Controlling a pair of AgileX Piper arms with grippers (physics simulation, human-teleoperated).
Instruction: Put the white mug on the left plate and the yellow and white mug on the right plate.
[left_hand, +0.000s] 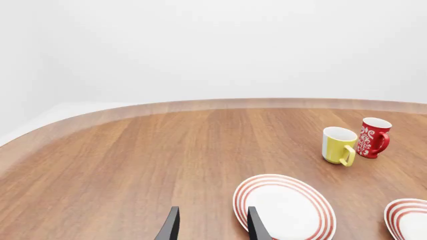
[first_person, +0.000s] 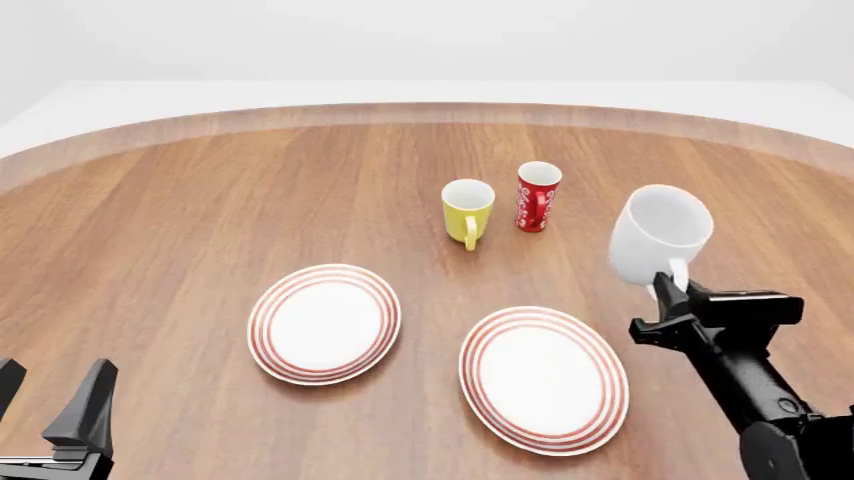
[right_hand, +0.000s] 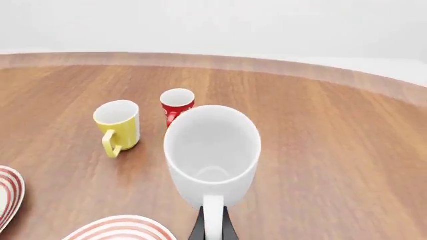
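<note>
While right gripper (first_person: 671, 290) clamps white mug (first_person: 659, 236), left gripper (first_person: 54, 405) spread: three mugs, two plates.

right plate (left_hand: 408, 220) cropped; red mug (right_hand: 176, 106) half hidden

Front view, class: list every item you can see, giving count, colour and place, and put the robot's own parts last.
white mug: one, white, held by its handle off the table, right side
yellow mug: one, yellow outside, white inside, centre, behind the plates
red mug: one, red with white pattern, beside the yellow mug
left plate: one, white with red rings, empty
right plate: one, same pattern, empty
table: one, brown wood
left gripper: black, fingers open, near left corner
right gripper: black, closed on the white mug's handle
</note>
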